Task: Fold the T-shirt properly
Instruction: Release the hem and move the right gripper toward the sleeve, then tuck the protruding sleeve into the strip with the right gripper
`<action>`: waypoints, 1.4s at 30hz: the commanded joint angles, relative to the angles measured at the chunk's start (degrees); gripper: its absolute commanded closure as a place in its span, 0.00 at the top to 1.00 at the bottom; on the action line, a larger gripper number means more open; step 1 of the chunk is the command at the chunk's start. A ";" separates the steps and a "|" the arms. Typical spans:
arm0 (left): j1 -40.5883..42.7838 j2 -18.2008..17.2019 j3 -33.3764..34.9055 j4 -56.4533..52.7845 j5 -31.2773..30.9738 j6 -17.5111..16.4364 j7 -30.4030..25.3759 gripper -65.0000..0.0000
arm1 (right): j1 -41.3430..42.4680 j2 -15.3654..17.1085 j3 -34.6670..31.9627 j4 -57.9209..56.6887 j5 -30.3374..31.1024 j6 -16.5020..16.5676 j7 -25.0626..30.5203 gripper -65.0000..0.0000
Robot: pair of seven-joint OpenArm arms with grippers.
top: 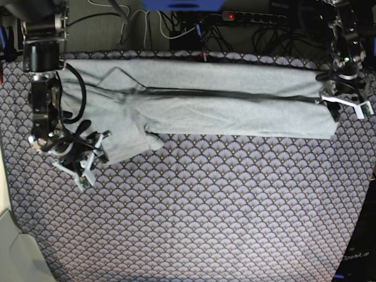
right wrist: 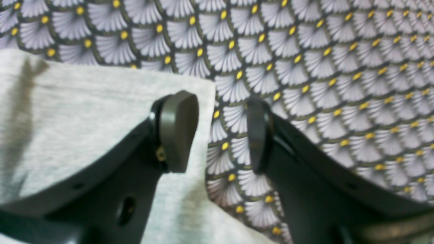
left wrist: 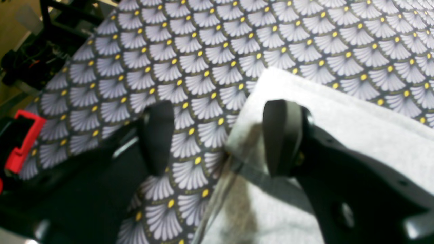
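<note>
Lay folded lengthwise as a long band, the T-shirt [top: 223, 108], across the far side of the tablecloth [top: 205, 211]. Hovered spread and empty, left gripper [top: 345, 106] and right gripper [top: 82, 157], at opposite ends. Crosswise folds apparently left; one sleeve possibly loose.

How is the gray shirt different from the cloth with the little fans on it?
The T-shirt is plain light grey; the tablecloth has purple-grey fans with yellow dots. The T-shirt is folded into a long band with a rumpled end; the tablecloth lies spread flat. The T-shirt covers just the far strip; the tablecloth covers the whole table. Both are soft fabric.
</note>
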 commanded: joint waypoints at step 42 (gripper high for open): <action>-1.61 -0.84 -0.04 0.87 0.01 0.08 -1.43 0.62 | -11.50 -1.45 -0.94 20.18 0.23 -0.05 0.91 0.00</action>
